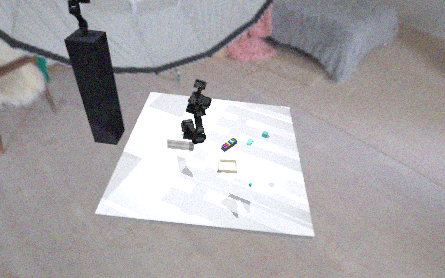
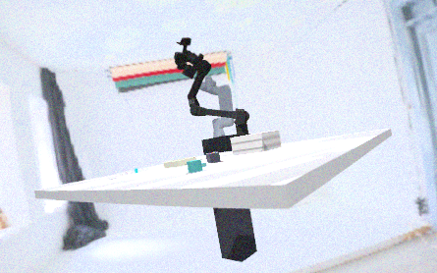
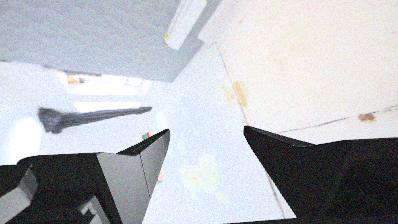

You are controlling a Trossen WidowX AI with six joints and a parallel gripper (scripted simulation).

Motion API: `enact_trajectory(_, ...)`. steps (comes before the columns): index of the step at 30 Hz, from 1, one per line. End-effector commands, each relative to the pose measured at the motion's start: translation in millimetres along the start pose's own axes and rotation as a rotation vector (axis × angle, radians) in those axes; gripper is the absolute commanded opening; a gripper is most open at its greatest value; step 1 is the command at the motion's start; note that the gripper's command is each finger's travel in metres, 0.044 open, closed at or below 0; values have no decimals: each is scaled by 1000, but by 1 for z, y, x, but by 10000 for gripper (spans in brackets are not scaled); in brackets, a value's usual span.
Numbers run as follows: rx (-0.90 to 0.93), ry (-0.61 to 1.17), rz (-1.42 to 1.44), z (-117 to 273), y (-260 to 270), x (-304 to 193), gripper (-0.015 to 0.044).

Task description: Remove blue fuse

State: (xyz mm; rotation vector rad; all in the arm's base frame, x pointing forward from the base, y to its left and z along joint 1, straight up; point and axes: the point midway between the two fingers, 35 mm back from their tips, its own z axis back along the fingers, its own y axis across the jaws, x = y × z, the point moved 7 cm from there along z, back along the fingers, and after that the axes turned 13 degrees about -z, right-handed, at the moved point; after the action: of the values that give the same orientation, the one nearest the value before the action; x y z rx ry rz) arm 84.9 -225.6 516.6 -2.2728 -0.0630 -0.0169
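From the top view we see a beige carpeted floor with a white square platform laid on it, a tall black pillar just beside the platform's far left corner, and the rim of a large pale reflector disc behind it. We also note a wooden chair with a white fleece cover at the left edge, a pink fluffy item and a grey cushion along the far side. In the exterior view we observe pale, brightly lit walls, a striped wall panel in cream, red and green, and a pale blue door frame at the right.
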Motion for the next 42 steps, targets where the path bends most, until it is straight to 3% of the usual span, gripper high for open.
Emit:
enact_trajectory(1, -6, 2, 2, 0, -2, -1, 374)
enact_trajectory(13, -452, 187, 141, 44, -115, -66, 71)
enact_trajectory(28, -1036, 407, 366, 162, -228, -88, 71)
enact_trajectory(42, -1572, 452, 582, 292, -279, -34, 71)
